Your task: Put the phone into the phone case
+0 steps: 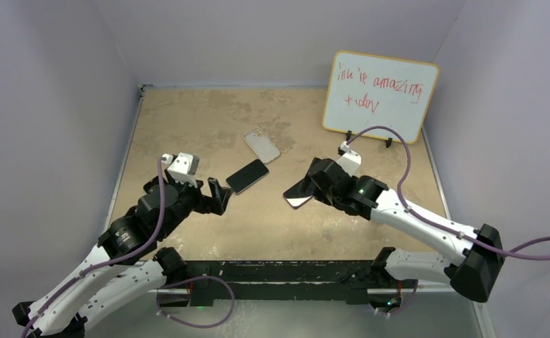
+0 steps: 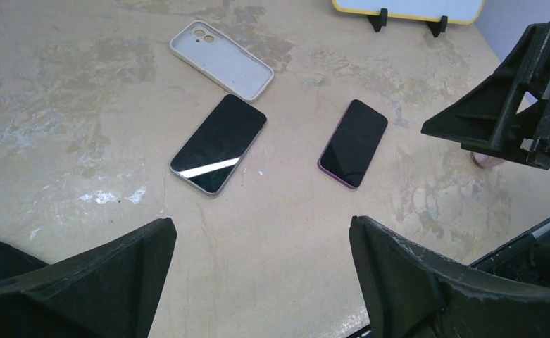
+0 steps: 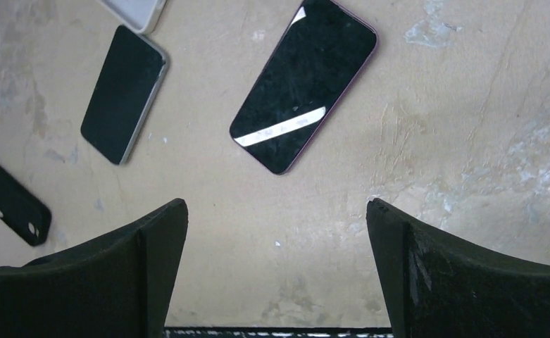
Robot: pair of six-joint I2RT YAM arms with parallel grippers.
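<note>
Top external view half hid the purple phone (image 1: 297, 198) behind the right gripper (image 3: 277, 211); right wrist showed it whole. The silver phone (image 2: 219, 143) lay beside the phone case (image 2: 221, 59). Left gripper (image 2: 261, 232) and right both gaped empty.

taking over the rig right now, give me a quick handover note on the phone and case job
Left gripper: open, empty, hovering short of the silver-edged phone.
Right gripper: open, empty, near the purple-edged phone.
Phone case: empty, open side up, flat on the table beside the silver-edged phone.
Done: nothing yet, both phones lie flat.
To do: grasp a phone, seat it in the case.
</note>
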